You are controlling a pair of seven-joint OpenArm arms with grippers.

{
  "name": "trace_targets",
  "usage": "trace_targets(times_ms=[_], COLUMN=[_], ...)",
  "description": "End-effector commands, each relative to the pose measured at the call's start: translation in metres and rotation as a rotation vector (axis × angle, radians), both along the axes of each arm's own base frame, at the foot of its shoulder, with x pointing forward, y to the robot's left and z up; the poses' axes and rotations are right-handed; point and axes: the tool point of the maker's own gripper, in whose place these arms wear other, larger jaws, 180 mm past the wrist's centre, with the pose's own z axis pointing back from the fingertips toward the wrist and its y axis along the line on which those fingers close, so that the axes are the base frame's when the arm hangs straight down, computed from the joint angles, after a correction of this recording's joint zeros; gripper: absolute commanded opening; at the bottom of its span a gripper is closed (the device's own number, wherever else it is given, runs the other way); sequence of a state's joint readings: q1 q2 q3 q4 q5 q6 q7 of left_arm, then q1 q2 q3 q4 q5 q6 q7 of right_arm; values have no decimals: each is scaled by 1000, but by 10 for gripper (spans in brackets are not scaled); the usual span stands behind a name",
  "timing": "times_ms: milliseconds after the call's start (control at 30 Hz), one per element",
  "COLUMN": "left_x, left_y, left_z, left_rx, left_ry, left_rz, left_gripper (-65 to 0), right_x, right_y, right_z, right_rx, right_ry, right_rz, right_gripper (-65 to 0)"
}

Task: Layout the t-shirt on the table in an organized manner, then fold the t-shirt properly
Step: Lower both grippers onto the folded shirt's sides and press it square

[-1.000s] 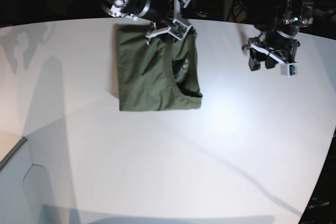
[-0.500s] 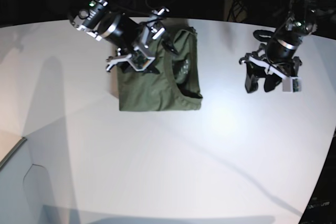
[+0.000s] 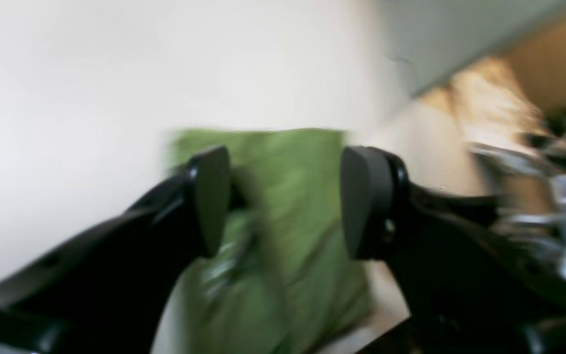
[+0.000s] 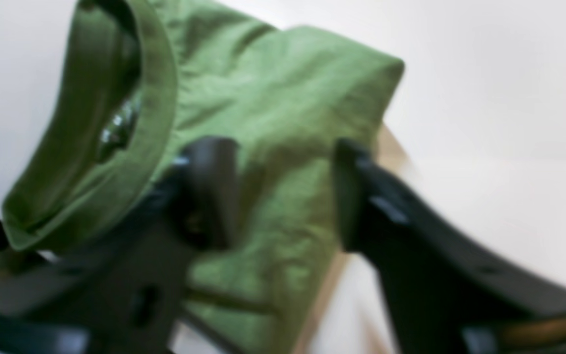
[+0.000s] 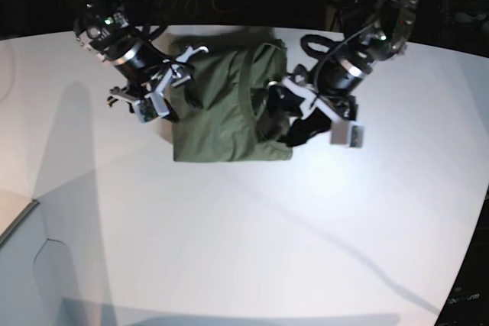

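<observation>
Both my arms have swung in to flank the folded t-shirt (image 5: 221,112) on the white surface (image 5: 244,227), left hand (image 5: 302,116) and right hand (image 5: 164,97) apart and empty, so I judge the next fold needs edge grips.

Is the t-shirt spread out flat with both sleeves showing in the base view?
No, the t-shirt lies folded into a compact rectangle on the table, no sleeves spread.

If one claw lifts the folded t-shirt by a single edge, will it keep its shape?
Probably not. The t-shirt looks like thin, creased cloth, so it would likely sag and unfold. Its stacked layers may slide apart on the smooth table. It seems light.
</observation>
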State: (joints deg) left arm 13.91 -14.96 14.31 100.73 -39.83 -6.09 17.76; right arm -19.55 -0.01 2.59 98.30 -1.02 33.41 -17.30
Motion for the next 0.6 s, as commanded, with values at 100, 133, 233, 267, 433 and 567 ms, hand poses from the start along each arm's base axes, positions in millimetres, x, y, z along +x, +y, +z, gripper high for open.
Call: trace_targets(times_ms=[100,133,233,267,433,567], left_x=[23,26,39,45,66,79], left_y=[-13,-15,-17,-16,-2,10], left_z=[-19,-24,-38,-40,-63,-76], left_rx=[-10,-12,-8,-2,46,76], left_ry=[32,45,71,73,115,144], left_rz=[3,8,26,30,57,76], left_gripper=[-304,-304,-304,-303,-303,-303], right_x=[5,5,9,11,10,2], right_y=[5,7,12,12,11,2], right_z=[10,11,13,12,-17,-49], right_rx=[32,41,58,59,67,54], right_ry=[-32,-35,-43,-39,34,120], right_rz=[1,-2,-8,-9,-15,-19], right_gripper=[-552,-568,-581,-581,-581,-583])
